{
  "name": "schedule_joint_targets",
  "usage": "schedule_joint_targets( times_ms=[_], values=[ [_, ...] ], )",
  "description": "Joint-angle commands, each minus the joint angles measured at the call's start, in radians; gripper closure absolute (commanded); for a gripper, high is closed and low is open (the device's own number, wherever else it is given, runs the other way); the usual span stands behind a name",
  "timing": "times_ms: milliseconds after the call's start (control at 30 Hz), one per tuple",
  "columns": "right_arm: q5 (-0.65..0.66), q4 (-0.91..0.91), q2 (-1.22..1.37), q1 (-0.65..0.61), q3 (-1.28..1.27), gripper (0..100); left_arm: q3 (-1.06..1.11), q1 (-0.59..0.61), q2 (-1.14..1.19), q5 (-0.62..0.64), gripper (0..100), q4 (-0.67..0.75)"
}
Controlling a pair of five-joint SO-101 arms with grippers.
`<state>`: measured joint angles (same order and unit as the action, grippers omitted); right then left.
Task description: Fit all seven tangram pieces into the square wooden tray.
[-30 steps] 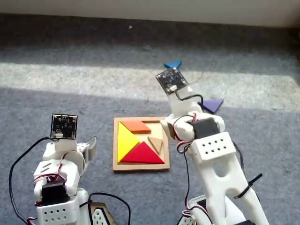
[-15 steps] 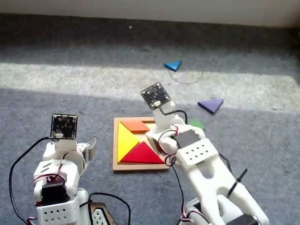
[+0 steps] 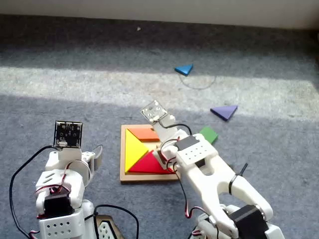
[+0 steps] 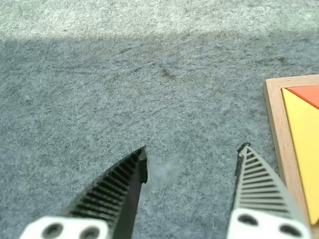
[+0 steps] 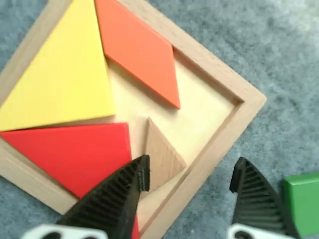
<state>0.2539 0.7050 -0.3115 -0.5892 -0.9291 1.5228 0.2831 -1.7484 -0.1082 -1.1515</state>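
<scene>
The square wooden tray (image 3: 122,155) lies on the grey carpet. It holds a yellow triangle (image 3: 133,149), a red triangle (image 3: 146,164) and an orange parallelogram (image 3: 144,133). A plain wood triangle (image 5: 162,157) rests beside the red triangle (image 5: 75,152). My right gripper (image 5: 192,172) hangs open over the tray's right side, above the wood triangle and the tray rim (image 5: 239,124), with nothing between its fingers. The green square (image 3: 209,134), purple triangle (image 3: 224,111) and blue triangle (image 3: 184,69) lie on the carpet outside the tray. My left gripper (image 4: 194,149) is open over bare carpet, left of the tray edge (image 4: 275,119).
The green square (image 5: 304,199) lies just past the tray's right rim, close to one right finger. A sunlit band crosses the carpet behind the tray. A thin wire loop (image 3: 199,84) lies near the blue triangle. The left arm's base (image 3: 62,199) stands at the front left.
The right arm has swung left and lowered over the tray's right side, covering the wood triangle in the high view and uncovering the green square. The left arm has kept still.
</scene>
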Motion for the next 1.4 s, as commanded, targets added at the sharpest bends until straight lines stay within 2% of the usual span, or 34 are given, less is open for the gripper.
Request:
schedule_joint_targets(
  times_ms=[0, 333, 467, 733, 867, 1067, 1367],
  values=[
    [0.012, -0.019, -0.005, -0.035, 0.008, 73.9, -0.005, 0.007, -0.012, 0.006, 71, 0.009],
    [0.015, -0.019, -0.004, -0.035, 0.004, 73.9, -0.005, 0.005, -0.012, 0.006, 71, 0.009],
    [0.068, -0.022, -0.002, -0.039, 0.004, 73.9, -0.005, 0.005, -0.012, 0.006, 71, 0.009],
    [0.078, -0.018, -0.002, -0.041, 0.004, 73.9, -0.004, 0.005, -0.012, 0.005, 71, 0.009],
    [0.164, -0.016, -0.002, -0.012, 0.004, 74.0, -0.004, 0.005, -0.012, 0.005, 71, 0.009],
    [0.189, 0.047, -0.005, 0.019, 0.01, 81.5, -0.004, 0.005, -0.012, 0.005, 71, 0.009],
    [0.189, 0.099, -0.012, -0.03, 0.012, 81.8, -0.004, 0.005, -0.012, 0.005, 71, 0.009]
  ],
)
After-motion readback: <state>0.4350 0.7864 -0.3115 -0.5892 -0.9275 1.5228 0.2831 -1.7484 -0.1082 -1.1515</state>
